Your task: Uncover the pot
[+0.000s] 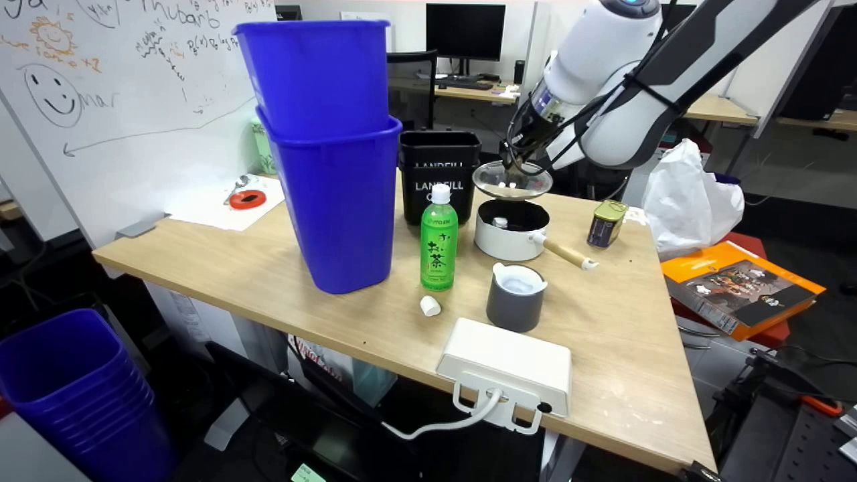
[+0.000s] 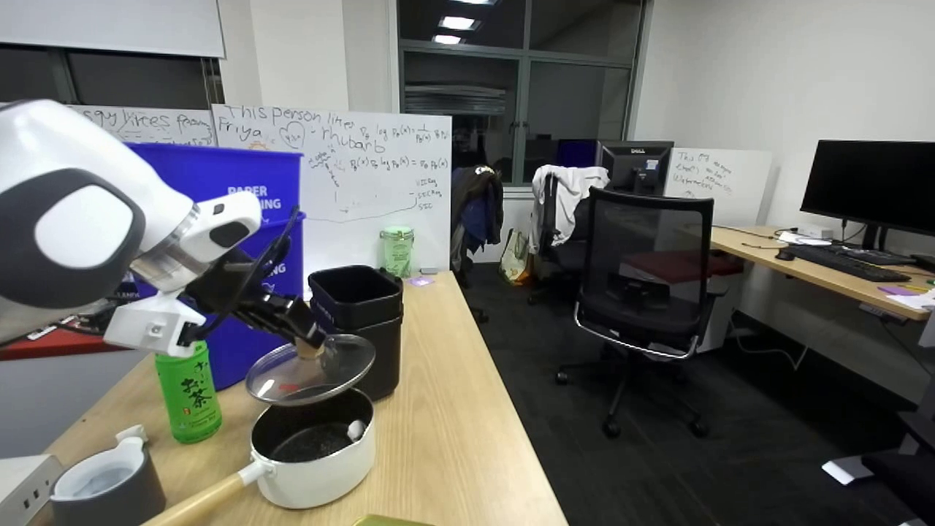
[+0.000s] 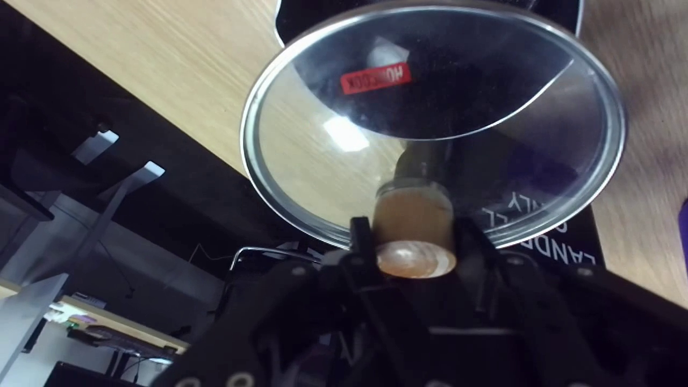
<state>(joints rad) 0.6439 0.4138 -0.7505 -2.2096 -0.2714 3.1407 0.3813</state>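
The white pot (image 1: pixel 499 242) with a pale wooden stick handle stands on the table, dark inside; it also shows in an exterior view (image 2: pixel 321 478) and at the top of the wrist view (image 3: pixel 293 19). A small white lump (image 2: pixel 356 429) lies in it. My gripper (image 3: pixel 414 231) is shut on the brown knob (image 3: pixel 413 212) of the glass lid (image 3: pixel 473 80). The gripper also shows in both exterior views (image 1: pixel 514 161) (image 2: pixel 314 337). The lid hangs tilted above the pot, apart from its rim in an exterior view (image 1: pixel 494 182); its back edge reaches toward the black bins (image 2: pixel 292 376).
Black bins (image 1: pixel 438 184) stand right behind the pot. Tall blue bins (image 1: pixel 328 201) and a green bottle (image 1: pixel 438 251) stand beside it. A grey cup (image 1: pixel 514 304), a white power box (image 1: pixel 509 355), a white marshmallow-like piece (image 1: pixel 430 306) and a tin (image 1: pixel 606 224) are also on the table.
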